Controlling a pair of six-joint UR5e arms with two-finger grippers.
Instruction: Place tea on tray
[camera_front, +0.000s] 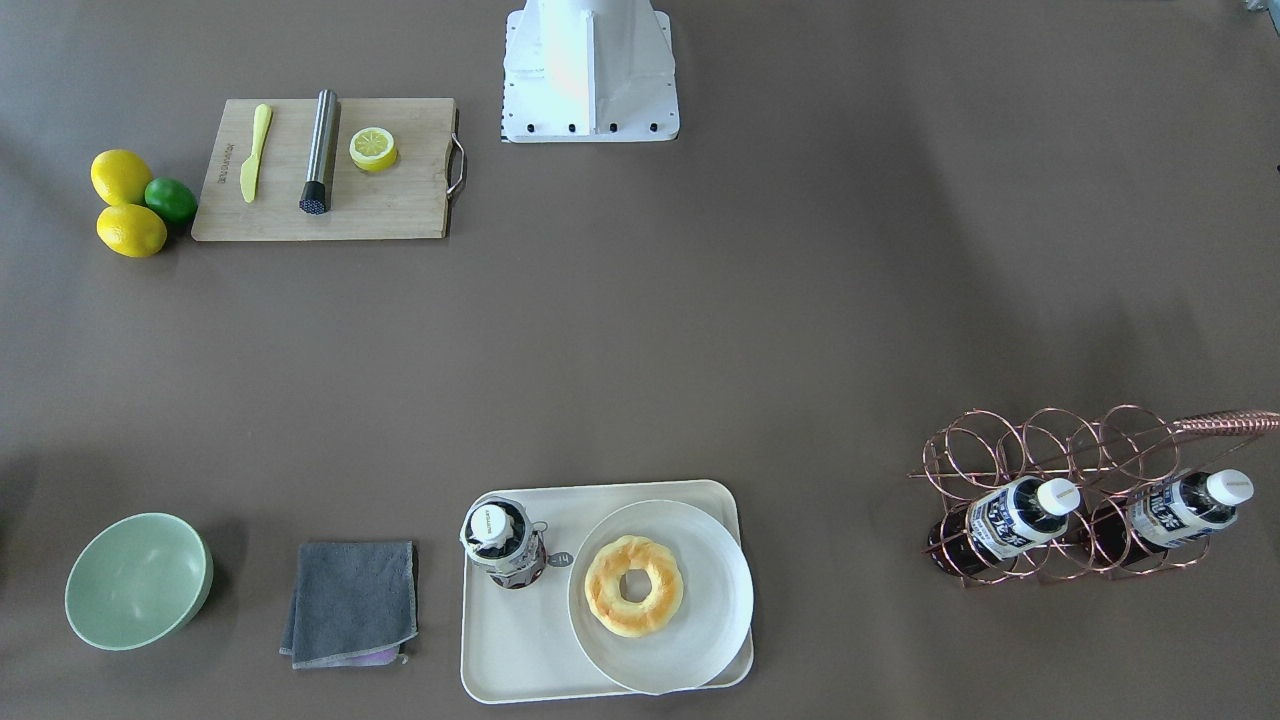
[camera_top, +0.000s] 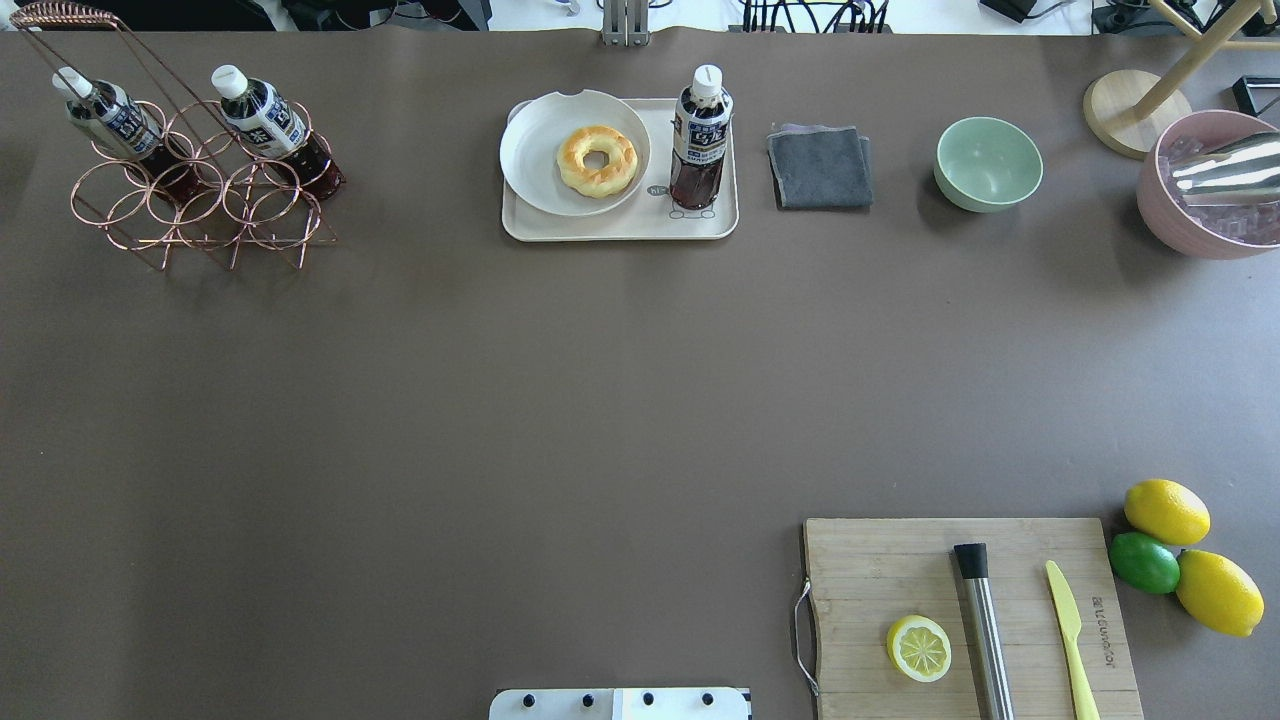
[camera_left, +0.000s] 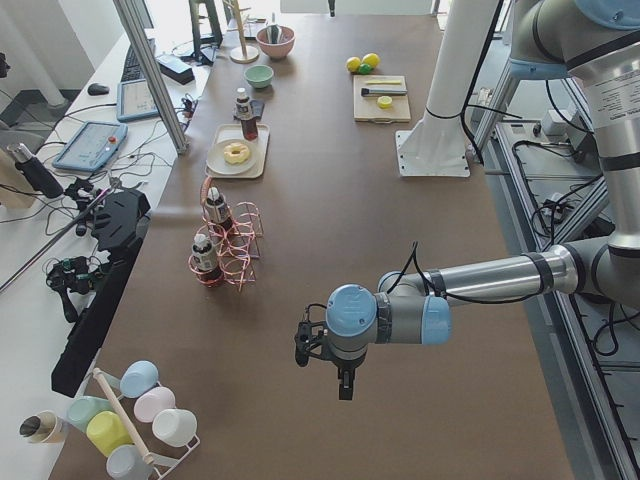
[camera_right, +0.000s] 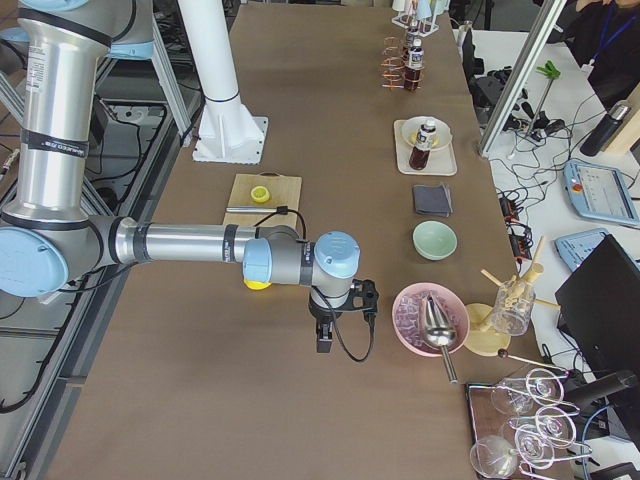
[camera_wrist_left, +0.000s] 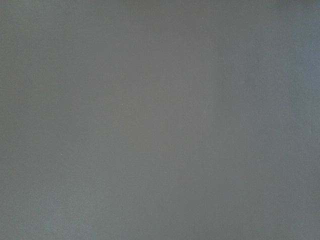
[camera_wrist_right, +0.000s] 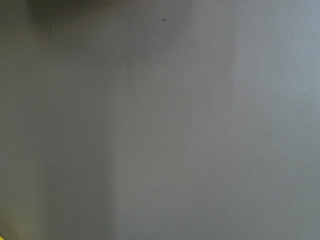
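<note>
One tea bottle with a white cap and navy-and-white label stands upright on the cream tray, beside the round white plate. It also shows in the front view on the tray. Two alike bottles lie tilted in a copper wire rack. My left gripper hangs over bare table, far from the tray; I cannot tell if it is open. My right gripper hangs over bare table near the pink bowl; I cannot tell its state either. Both wrist views show only brown table.
A white plate with a doughnut fills the tray's other half. A grey cloth, green bowl and pink ice bowl stand along the far edge. A cutting board with a half lemon, muddler and knife, plus lemons and a lime, sits near right.
</note>
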